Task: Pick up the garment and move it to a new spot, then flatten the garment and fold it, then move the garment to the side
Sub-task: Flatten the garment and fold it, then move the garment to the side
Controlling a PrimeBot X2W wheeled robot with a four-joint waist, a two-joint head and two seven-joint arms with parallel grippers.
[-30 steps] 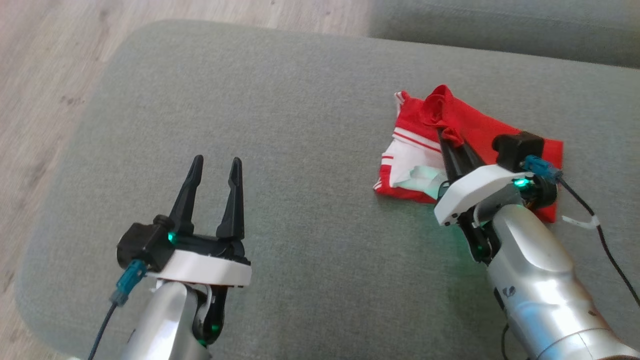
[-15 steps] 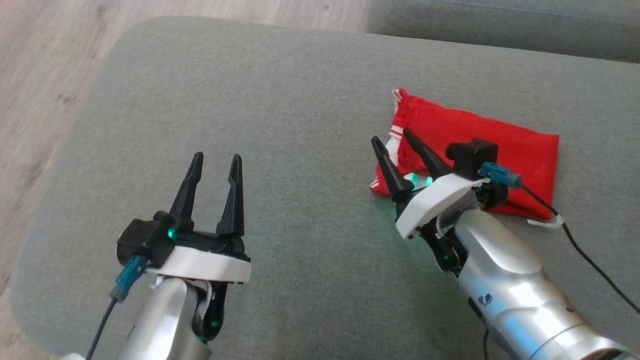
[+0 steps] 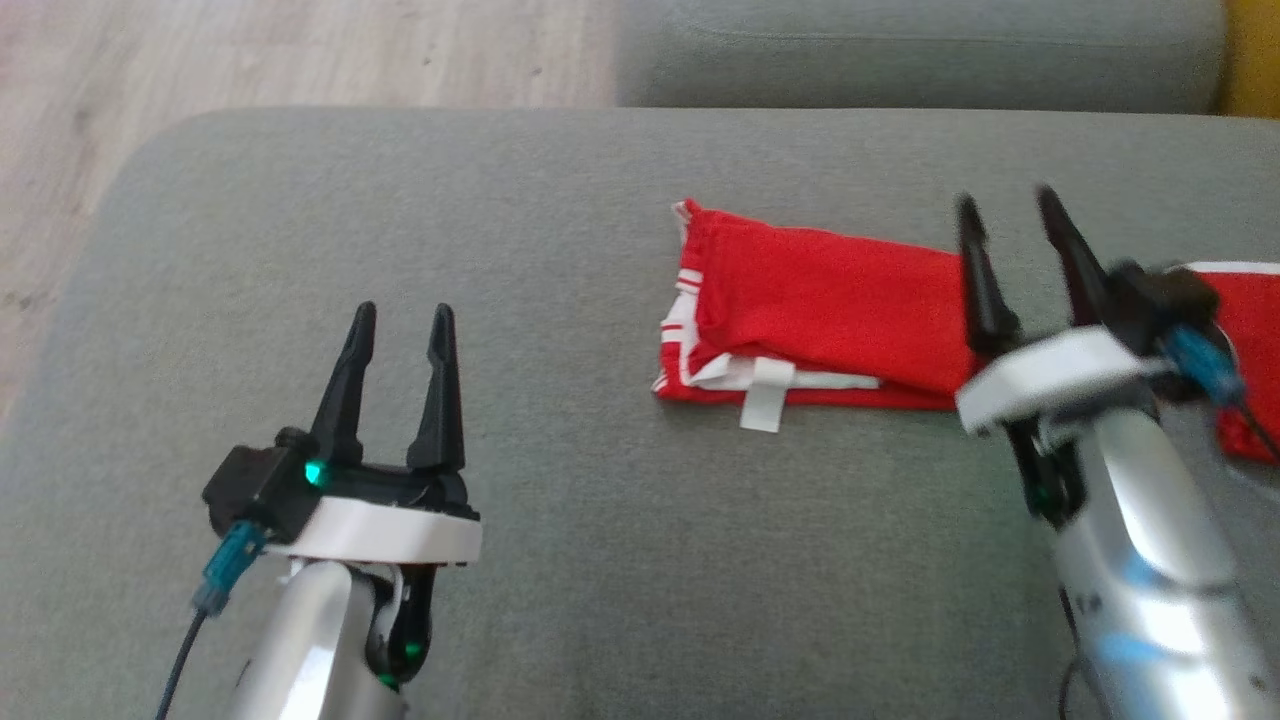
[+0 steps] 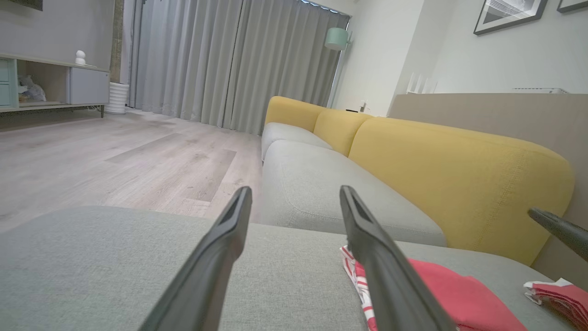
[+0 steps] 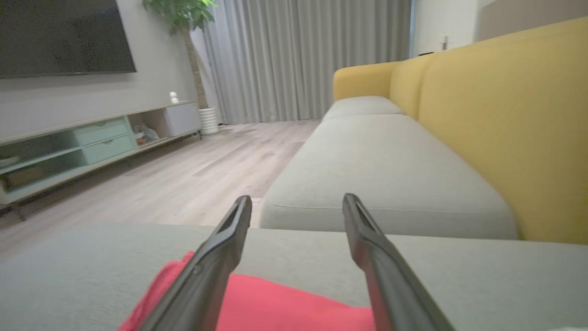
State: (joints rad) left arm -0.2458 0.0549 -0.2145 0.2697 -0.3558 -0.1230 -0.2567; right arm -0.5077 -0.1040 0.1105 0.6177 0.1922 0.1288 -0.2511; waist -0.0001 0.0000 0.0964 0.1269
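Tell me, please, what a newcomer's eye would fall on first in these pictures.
The folded red garment with white stripes lies flat on the grey cushion, right of centre in the head view. The open right claw hangs at its right end, blurred; the open left claw hovers at lower left.

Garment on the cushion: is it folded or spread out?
Folded. The garment lies as a compact rectangle, with striped layers stacked under its red top.
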